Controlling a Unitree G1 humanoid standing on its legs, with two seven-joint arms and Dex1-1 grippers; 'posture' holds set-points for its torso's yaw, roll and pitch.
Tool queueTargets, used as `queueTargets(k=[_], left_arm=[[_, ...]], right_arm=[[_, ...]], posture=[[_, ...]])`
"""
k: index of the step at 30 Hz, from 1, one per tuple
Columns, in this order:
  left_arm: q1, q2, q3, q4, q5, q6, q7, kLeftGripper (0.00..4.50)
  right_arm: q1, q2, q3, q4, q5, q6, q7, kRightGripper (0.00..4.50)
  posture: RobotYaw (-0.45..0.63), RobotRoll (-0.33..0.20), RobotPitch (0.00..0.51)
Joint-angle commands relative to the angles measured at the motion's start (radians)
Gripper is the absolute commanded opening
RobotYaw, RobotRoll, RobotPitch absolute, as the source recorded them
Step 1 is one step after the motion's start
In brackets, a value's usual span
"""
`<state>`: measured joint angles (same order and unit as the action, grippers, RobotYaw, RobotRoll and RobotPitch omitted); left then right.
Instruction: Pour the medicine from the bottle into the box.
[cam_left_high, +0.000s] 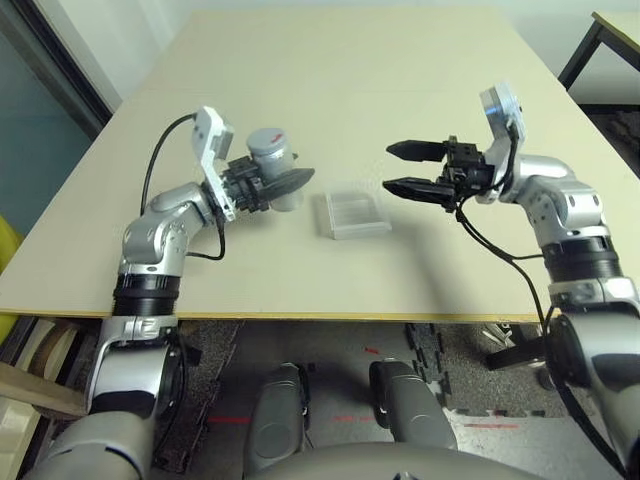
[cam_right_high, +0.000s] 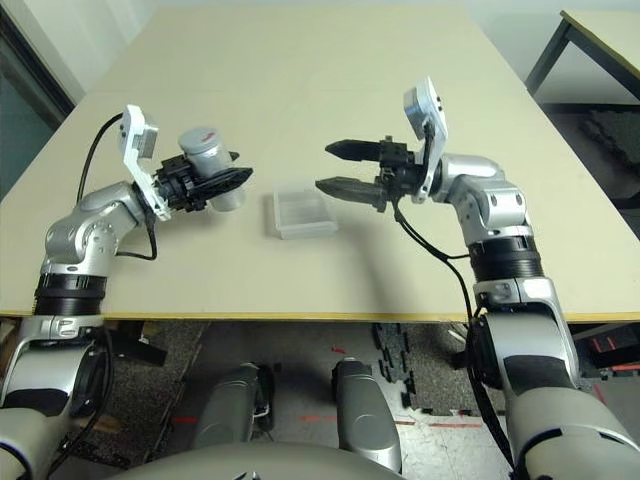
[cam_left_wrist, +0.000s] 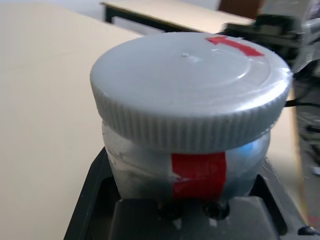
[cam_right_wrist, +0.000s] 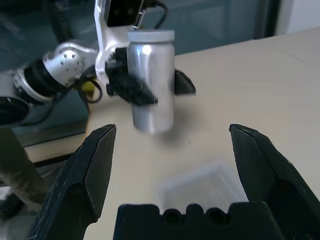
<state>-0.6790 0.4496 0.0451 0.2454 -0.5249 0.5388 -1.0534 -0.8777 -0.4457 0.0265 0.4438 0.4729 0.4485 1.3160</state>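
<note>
- The bottle (cam_left_high: 272, 166) was held upright in the left gripper (cam_left_high: 285, 186), clear of the table (cam_left_high: 330, 90), its grey cap (cam_left_wrist: 190, 92) on.
- The left gripper's black fingers (cam_left_high: 292, 181) were closed on the bottle's body, one on each side, below the cap.
- A red mark (cam_left_wrist: 198, 173) was noted on the bottle's silvery body, and a red arrow (cam_left_wrist: 235, 45) on top of the cap.
- The box (cam_left_high: 354, 213) was found resting flat on the table, between the two grippers and a little nearer the robot than both.
- The box was seen just beside the bottle on its right, apart from it and untouched by either gripper.
- The right gripper (cam_left_high: 400, 168) was held level above the table, pointed to the robot's left toward the bottle.
- The right gripper's fingers (cam_left_high: 418, 150) were spread wide, with nothing between them.
- In the right wrist view the bottle (cam_right_wrist: 151, 80) was seen ahead of the spread fingers (cam_right_wrist: 92, 172), with the box (cam_right_wrist: 202, 186) below it, blurred.
- A gap was left between the right fingertips and the box.
</note>
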Motion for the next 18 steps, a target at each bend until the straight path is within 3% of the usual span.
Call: queueTargets(k=[1,18], left_arm=[[-0.028,-0.006,-0.026,0.036,-0.003,0.017,-0.045,2.66],[-0.099,-0.059,-0.107,0.194,0.1,-0.114,-0.127,2.66]], right_arm=[[-0.048,0.016,0.014,0.051,-0.022,0.017,-0.009,4.5],[-0.185,0.118,0.027,0.141,-0.065,0.086,-0.049,4.5]], posture=[[-0.15,0.0,0.081],[-0.17,0.0,0.059]])
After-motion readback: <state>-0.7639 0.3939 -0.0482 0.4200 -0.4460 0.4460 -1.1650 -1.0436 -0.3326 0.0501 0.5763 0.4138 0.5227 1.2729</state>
